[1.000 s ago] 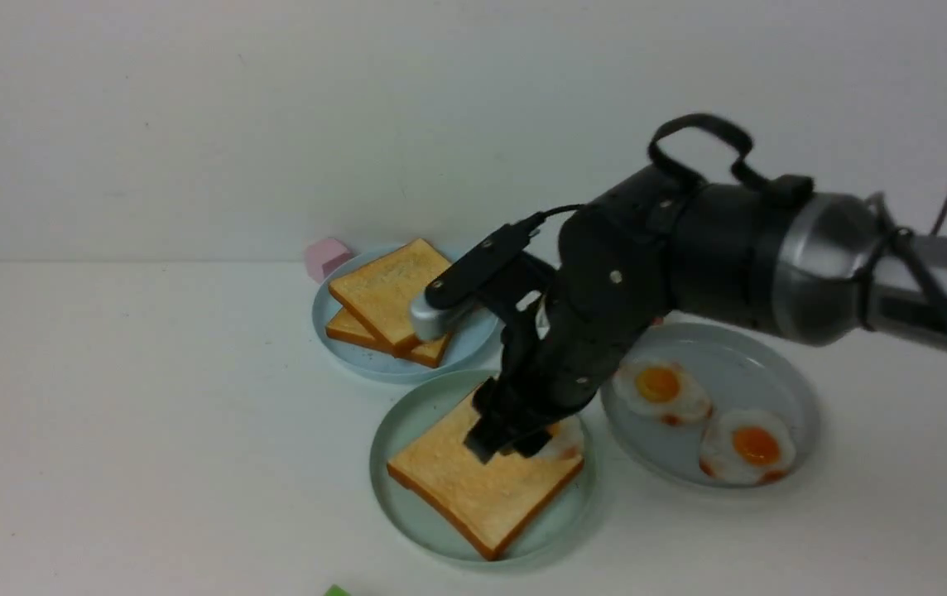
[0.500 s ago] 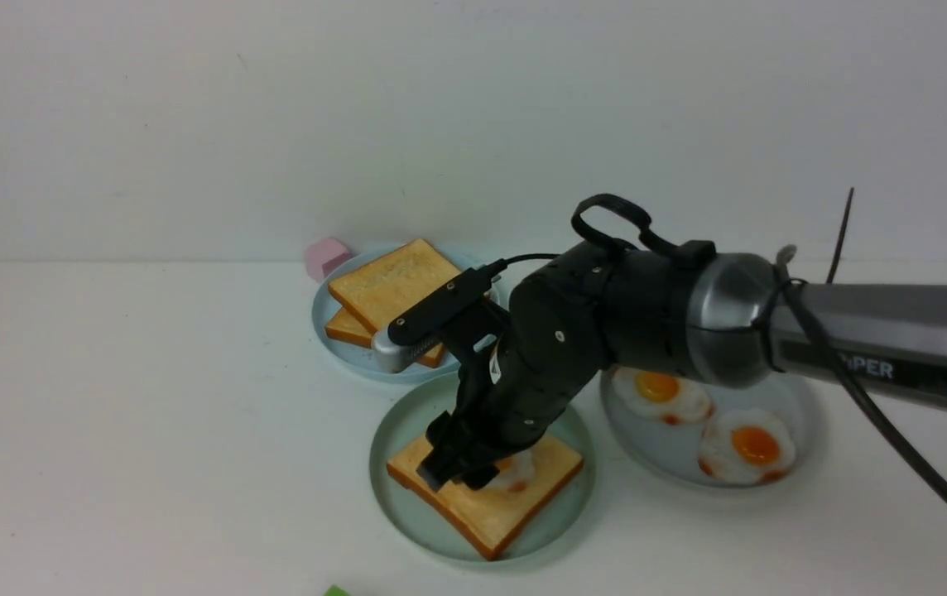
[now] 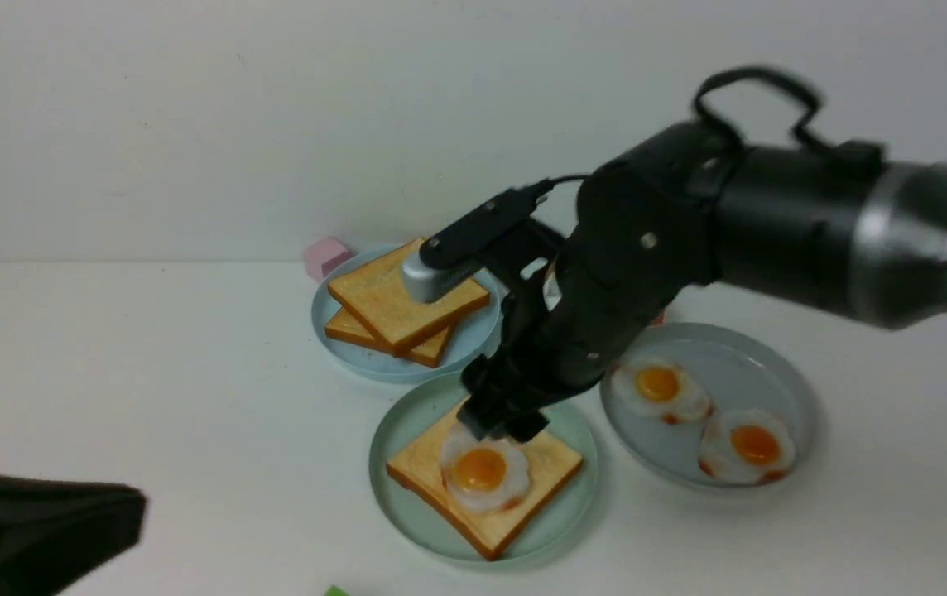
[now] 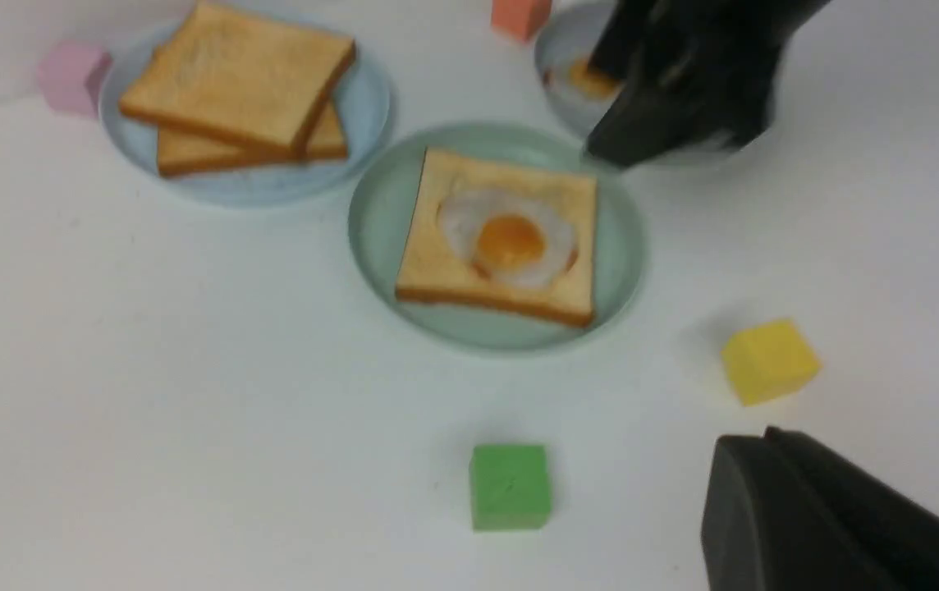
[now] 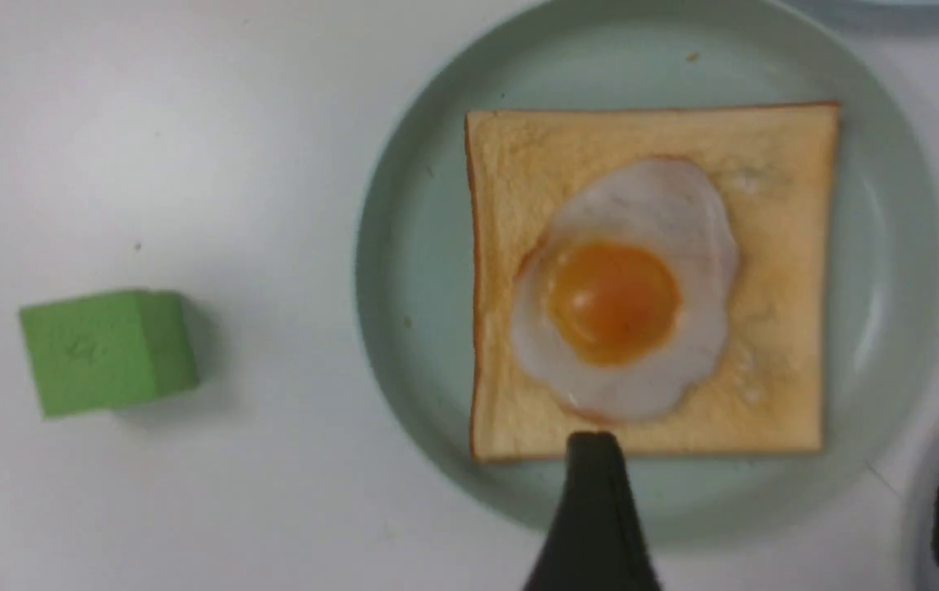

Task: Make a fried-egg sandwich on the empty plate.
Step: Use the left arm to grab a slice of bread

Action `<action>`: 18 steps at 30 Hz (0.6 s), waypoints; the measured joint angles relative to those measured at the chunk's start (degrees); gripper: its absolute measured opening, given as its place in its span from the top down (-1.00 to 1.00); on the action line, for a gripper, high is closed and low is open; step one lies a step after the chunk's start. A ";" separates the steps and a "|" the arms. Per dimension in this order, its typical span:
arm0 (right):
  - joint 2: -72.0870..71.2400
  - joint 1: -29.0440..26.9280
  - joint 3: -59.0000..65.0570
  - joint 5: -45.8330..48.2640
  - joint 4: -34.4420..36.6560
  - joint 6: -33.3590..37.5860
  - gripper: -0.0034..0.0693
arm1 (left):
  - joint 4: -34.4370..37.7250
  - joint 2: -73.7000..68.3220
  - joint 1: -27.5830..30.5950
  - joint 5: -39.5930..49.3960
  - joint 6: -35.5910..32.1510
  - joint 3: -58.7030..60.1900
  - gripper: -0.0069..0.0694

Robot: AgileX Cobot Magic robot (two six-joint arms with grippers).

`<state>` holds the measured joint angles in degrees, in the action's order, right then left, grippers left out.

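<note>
Front view: my right gripper (image 3: 502, 420) hangs just above the far edge of the sandwich (image 3: 482, 484), jaws well apart, nothing held; right wrist view agrees, one dark finger (image 5: 593, 509) near the toast's edge, the other off at the frame's side, only toast and plate between them.

Sandwich sits in the middle of the green plate (image 3: 399, 507); it is one toast slice (image 3: 544, 480) lying flat with a fried egg (image 3: 483, 473) on top, yolk up, egg inside the crusts on all sides.

Behind it, touching or nearly so, a light-blue plate (image 3: 341, 352) with two toast slices stacked askew; to the right a grey-blue plate (image 3: 788, 389) with two eggs side by side.

My left gripper (image 3: 26, 530) is a blurred dark shape low at the left, well apart from the plates; closed, empty as far as I can see.

Cubes on the table: green (image 5: 104, 353) near the green plate's near side; yellow (image 4: 769, 361); pink (image 3: 324, 255) just beside the light-blue plate; orange (image 4: 521, 15).
</note>
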<state>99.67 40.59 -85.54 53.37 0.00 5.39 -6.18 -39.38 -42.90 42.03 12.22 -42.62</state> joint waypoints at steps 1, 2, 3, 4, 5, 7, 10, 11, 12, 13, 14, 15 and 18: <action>-2.17 0.00 -0.09 2.54 0.00 -0.64 -0.34 | -0.72 -2.36 0.00 -0.88 -0.36 -0.22 0.85; -4.81 0.00 -0.11 5.67 -0.90 -1.42 -0.21 | -2.40 -7.03 0.07 -2.40 -0.64 -0.64 0.85; -6.85 0.00 -0.13 8.17 -1.30 -2.12 -0.08 | -3.12 -10.14 0.62 -4.13 -0.83 -1.11 0.85; -7.85 0.00 -0.13 9.40 -1.68 -2.59 -0.02 | -3.31 -12.52 0.95 -4.87 -0.89 -1.40 0.85; -10.20 0.00 -0.13 12.30 -2.15 -3.27 0.09 | -3.49 -15.69 1.97 -6.36 -1.02 -2.12 0.85; -15.48 0.00 -0.13 16.94 -2.51 -5.40 0.48 | -1.26 -25.25 6.78 -9.79 -4.14 -6.08 0.85; -19.22 0.00 0.38 17.49 -2.45 -7.53 0.70 | 4.70 -32.87 11.11 -10.25 -10.89 -12.03 0.85; -21.44 0.00 1.07 17.63 -2.31 -8.51 0.82 | 8.43 -37.68 13.37 -9.38 -16.64 -15.60 0.85; -23.36 0.00 2.20 17.88 -2.31 -8.91 0.89 | 13.08 -41.83 14.90 -8.24 -21.62 -19.39 0.85; -23.69 0.00 2.38 17.94 -2.29 -8.97 0.90 | 13.08 -42.53 15.10 -7.99 -22.41 -20.03 0.85; -25.39 0.00 3.13 18.10 -2.24 -9.23 0.91 | 16.26 -46.05 15.99 -6.65 -26.01 -23.31 0.85; -28.25 0.00 4.63 18.37 -2.30 -9.57 0.92 | 20.35 -51.72 16.82 -4.24 -30.32 -28.65 0.85; -33.70 0.00 6.70 18.56 -2.30 -10.34 0.92 | 23.37 -61.65 17.27 -0.01 -33.59 -38.47 0.85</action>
<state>65.97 40.59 -78.84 71.94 -2.30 -4.95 17.19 -101.03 -25.62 42.02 -21.38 -81.09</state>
